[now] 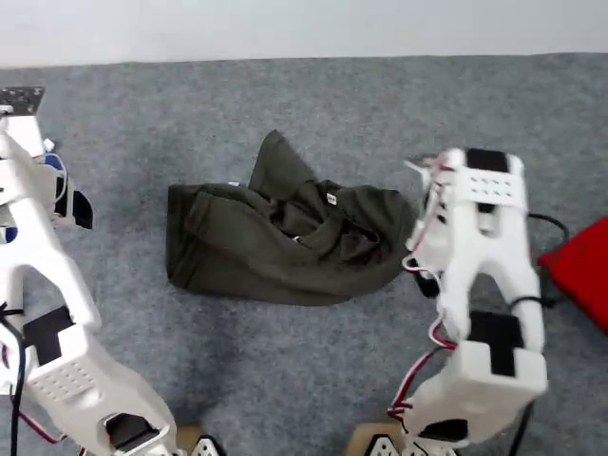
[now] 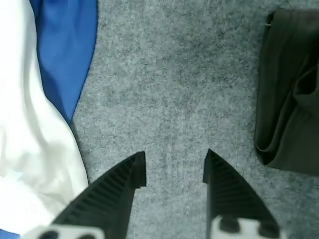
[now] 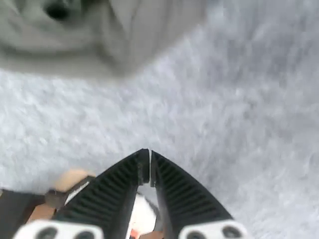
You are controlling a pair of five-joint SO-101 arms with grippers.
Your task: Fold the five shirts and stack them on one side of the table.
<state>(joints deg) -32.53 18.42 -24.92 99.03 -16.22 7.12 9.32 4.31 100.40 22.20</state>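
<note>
Dark shirt (image 1: 285, 242) bunched in the middle of the table (image 1: 285, 380), not folded. Red shirt (image 1: 581, 268) at the 3 o'clock edge, blue cloth (image 2: 65, 45) and white cloth (image 2: 30, 149) at 9. Left claw (image 2: 174, 169) apart and empty, right claw (image 3: 149, 159) pinched together on nothing. I'd call it early: no neat stack yet

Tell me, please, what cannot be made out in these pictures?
High view: red cloth, cut off by the edge.
High view: an arm hides one end of the dark shirt.
Right wrist view: grey cloth, blurred.
Left wrist view: blue cloth and white cloth pass the edge.
</note>
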